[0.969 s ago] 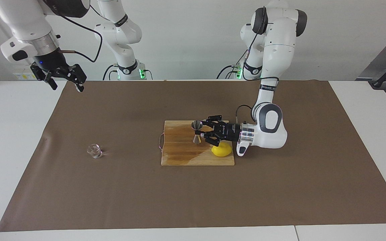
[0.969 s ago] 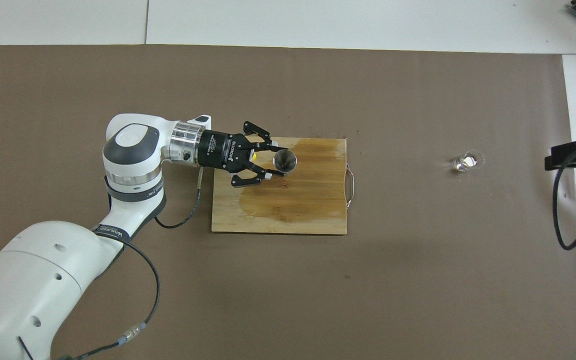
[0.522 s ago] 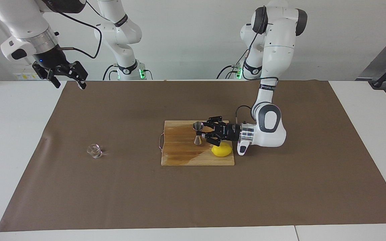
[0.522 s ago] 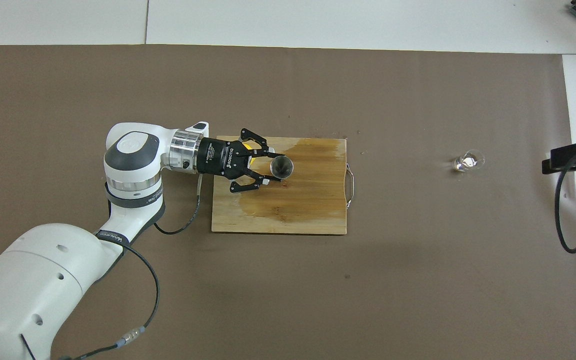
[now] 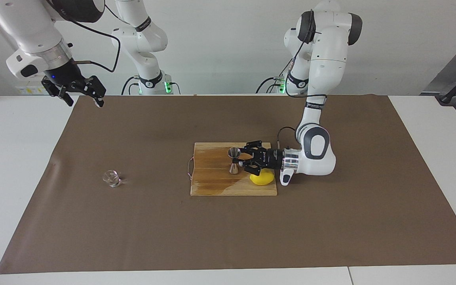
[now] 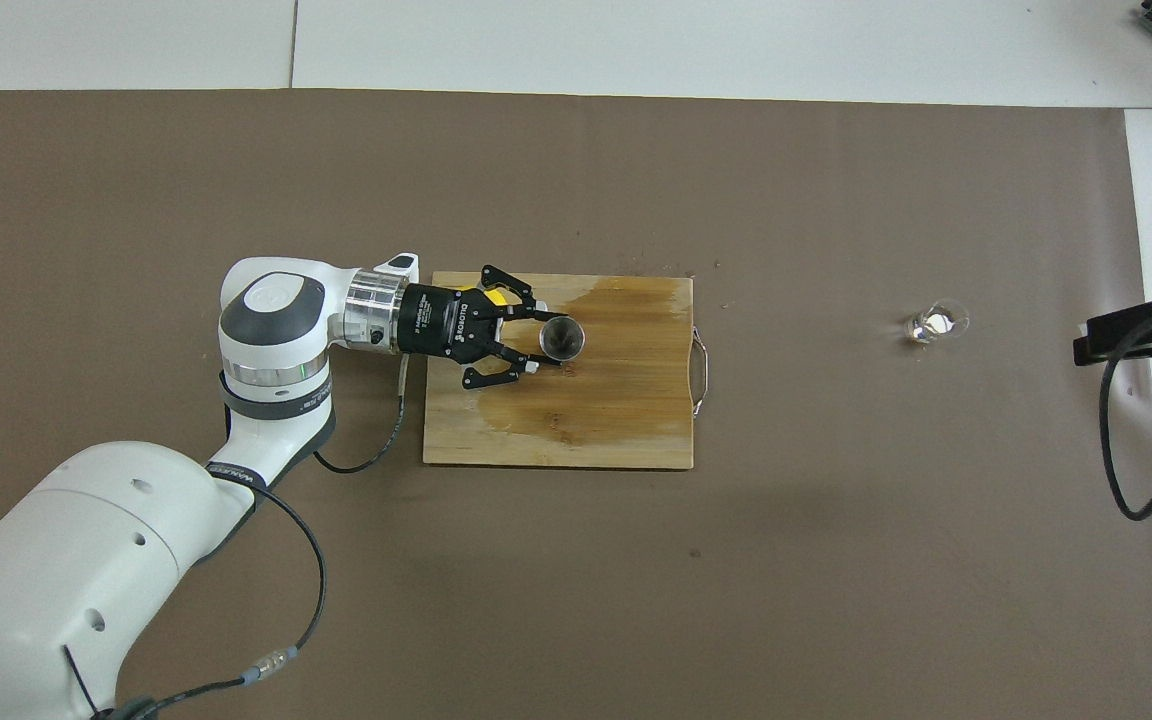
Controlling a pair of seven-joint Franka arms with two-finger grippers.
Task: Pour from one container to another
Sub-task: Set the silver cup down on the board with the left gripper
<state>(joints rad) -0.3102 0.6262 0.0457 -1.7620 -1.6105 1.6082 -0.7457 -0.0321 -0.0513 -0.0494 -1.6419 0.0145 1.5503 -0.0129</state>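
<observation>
The silver hourglass jigger (image 5: 234, 160) stands upright over the wooden cutting board (image 5: 212, 184), its foot at or just above the wood. My left gripper (image 5: 240, 161) reaches in level from the left arm's end and is shut on the jigger's waist. From overhead, the jigger's open mouth (image 6: 562, 338) shows at the left gripper (image 6: 544, 345). The tiny clear glass cup (image 5: 111, 178) sits alone on the brown mat toward the right arm's end, seen from overhead as the cup (image 6: 934, 322). My right gripper (image 5: 80, 92) hangs open and empty, high over the mat's right edge.
A yellow lemon (image 5: 262, 178) lies on the cutting board (image 6: 616, 420) under the left wrist. The board has a wet, darker patch and a wire handle (image 6: 701, 372) on the side toward the cup. Brown mat (image 5: 228, 229) covers most of the white table.
The left gripper has come down a little with the jigger, toward the board. The right gripper has shifted slightly in the air and stays open.
</observation>
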